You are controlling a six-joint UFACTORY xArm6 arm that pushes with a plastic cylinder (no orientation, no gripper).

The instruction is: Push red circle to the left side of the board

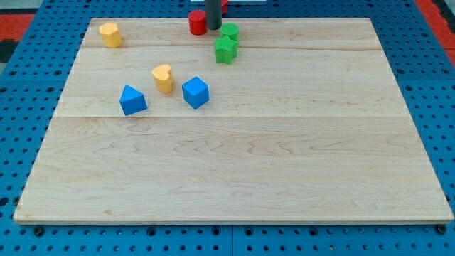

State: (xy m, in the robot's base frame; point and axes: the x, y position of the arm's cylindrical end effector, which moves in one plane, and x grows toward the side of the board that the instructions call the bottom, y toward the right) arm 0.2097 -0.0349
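So the arm looks like it's right at the start of the push, lined up but with pretty much the whole trip left to go. Next move, I'd guess, is a steady sweep toward the view's left along the top edge, keeping contact centred so the round block doesn't roll off the rod or slip off the board.

Going left to right: the yellow block [109, 33] sits up in the top-left corner, which may end up in the way. Then a blue block [132, 100], a yellow heart-ish block [163, 77] and a blue cube [195, 92] clustered mid-left, well below the push line. The red circle [197, 22] is at the board's top edge, about centre. My tip [213, 28] is just on its right, touching or nearly so, can't quite tell. No fingers here to open or close, just a plain rod. Right of that, two green blocks [227, 43] huddle together.
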